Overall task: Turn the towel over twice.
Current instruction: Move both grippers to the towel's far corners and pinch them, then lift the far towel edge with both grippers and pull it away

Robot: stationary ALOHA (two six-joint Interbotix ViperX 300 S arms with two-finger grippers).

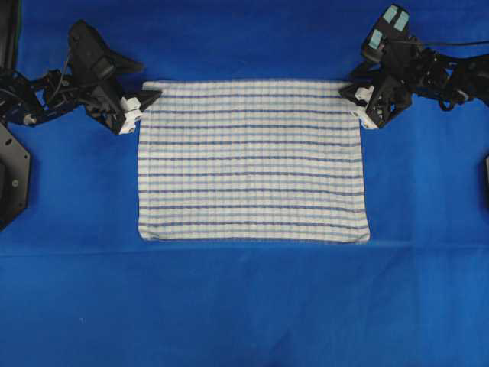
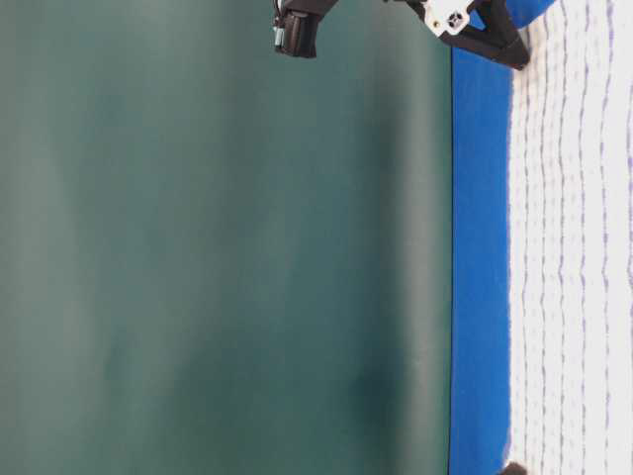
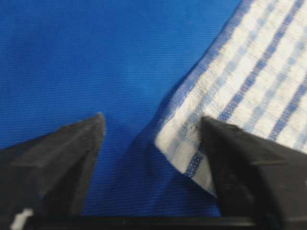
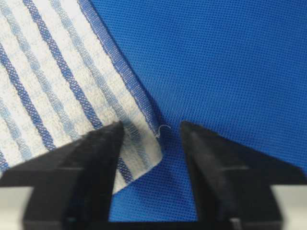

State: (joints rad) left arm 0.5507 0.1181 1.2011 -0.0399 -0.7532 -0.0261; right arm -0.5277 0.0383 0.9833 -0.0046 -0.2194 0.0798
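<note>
Lying flat and fully spread, the towel [image 1: 252, 160] sits in the middle of the blue sheet [image 1: 244, 306], its stripes running side to side in the overhead view. No edge is lifted and no fold shows, so by my reading neither of the 2 turns is under way; whether 1 has already been done cannot be told from how it lies.

At the towel's far-left corner sits the left gripper [image 1: 140, 109]. Its wrist view shows the jaws spread, 1 finger [image 3: 249, 163] resting over the corner cloth and the other [image 3: 67, 158] on bare sheet beside it, with nothing pinched between them.

At the towel's far-right corner is the right gripper [image 1: 357, 103]. Its jaws are also apart, straddling the hemmed corner tip: 1 finger [image 4: 96, 163] on the cloth, the other [image 4: 216, 163] just past the edge on the sheet.

Both corners look framed for a pinch. What seems left is closing on them, lifting, and carrying that far edge over toward the near side.
</note>
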